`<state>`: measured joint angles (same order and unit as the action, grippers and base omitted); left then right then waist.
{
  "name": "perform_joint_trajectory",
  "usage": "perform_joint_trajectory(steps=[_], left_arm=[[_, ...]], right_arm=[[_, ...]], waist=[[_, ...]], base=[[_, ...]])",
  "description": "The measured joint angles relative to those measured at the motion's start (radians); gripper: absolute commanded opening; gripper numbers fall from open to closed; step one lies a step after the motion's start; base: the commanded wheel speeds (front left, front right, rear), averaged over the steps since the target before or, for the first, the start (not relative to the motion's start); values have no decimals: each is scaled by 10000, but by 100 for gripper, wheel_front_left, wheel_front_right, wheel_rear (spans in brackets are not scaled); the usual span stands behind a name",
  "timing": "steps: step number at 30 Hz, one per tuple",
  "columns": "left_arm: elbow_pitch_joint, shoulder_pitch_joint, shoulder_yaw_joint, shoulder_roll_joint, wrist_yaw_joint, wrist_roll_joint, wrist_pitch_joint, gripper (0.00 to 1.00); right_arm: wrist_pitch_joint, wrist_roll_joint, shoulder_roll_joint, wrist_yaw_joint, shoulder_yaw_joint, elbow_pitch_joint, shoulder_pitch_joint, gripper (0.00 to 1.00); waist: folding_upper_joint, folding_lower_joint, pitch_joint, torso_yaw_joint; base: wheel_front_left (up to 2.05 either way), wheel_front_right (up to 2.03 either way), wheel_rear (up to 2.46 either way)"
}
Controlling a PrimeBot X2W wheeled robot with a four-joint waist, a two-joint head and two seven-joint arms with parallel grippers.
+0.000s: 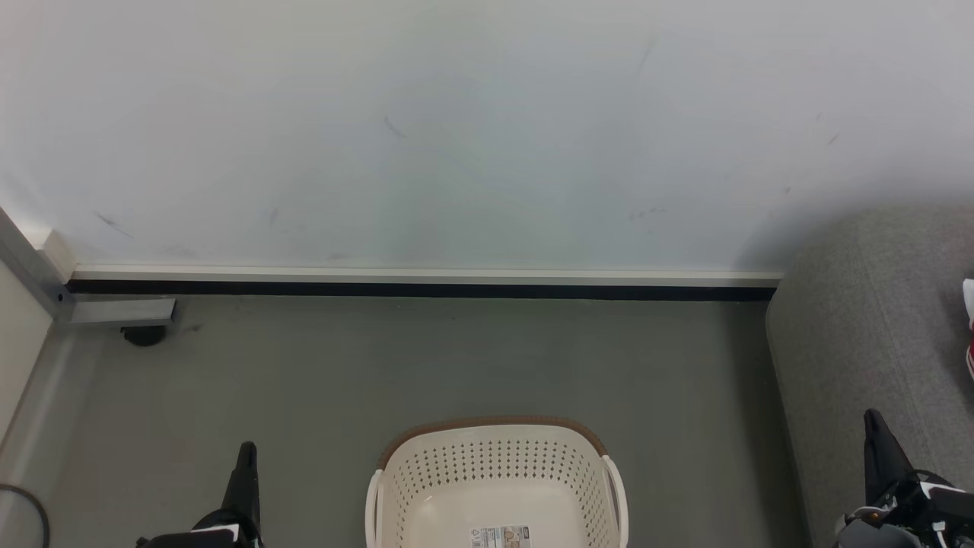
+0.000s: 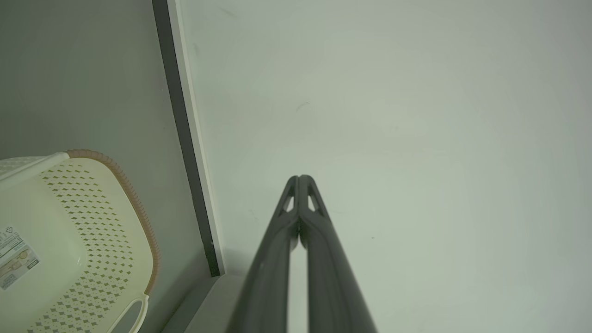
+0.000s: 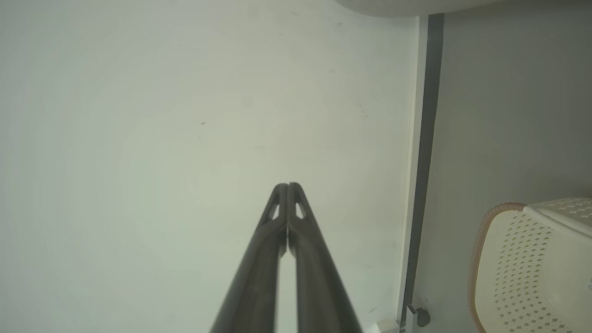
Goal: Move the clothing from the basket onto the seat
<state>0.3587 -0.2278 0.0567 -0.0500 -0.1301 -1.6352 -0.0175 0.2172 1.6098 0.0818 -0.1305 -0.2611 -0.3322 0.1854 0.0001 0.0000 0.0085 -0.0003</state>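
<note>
Head view: bright red, white-striped fabric clothing (image 1: pixel 970 335) lies on the grey textured sofa seat (image 1: pixel 852 335), far right; the cream perforated plastic basket (image 1: pixel 494 460) stands between left tool (image 1: pixel 247 450) and right tool (image 1: pixel 872 418), both clenched on nothing.

The head view looks forward and down from above the basket (image 1: pixel 498 464), over grey floor (image 1: pixel 456 358) to the wall (image 1: pixel 456 137), with the sofa (image 1: pixel 852 327) at right. Both wrist views face that wall, seemingly nearer, sharing the basket's brown-trimmed end and the baseboard (image 1: pixel 426 283).
</note>
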Motion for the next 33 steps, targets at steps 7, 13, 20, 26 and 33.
perform_joint_trajectory(steps=[7,13,20,26,33], left_arm=[[0,0,2,0,0,0,0,0],[0,0,2,0,0,0,0,0],[0,0,4,0,0,0,0,0],[0,0,4,0,0,0,0,0],[0,0,4,0,0,0,0,0]], right_arm=[[27,-33,-23,0,-27,-2,4,0],[31,-50,-40,0,-54,-2,6,0],[40,-73,-58,0,-75,-2,11,0],[71,-86,-73,0,-92,-4,16,0],[84,-90,-84,0,-123,-4,26,0]], waist=[[0,0,0,0],[0,0,-1,0],[0,0,0,0],[-1,0,-1,0],[0,0,0,1]], base=[[0,0,0],[0,0,0],[0,0,0],[0,0,0],[0,0,0]])
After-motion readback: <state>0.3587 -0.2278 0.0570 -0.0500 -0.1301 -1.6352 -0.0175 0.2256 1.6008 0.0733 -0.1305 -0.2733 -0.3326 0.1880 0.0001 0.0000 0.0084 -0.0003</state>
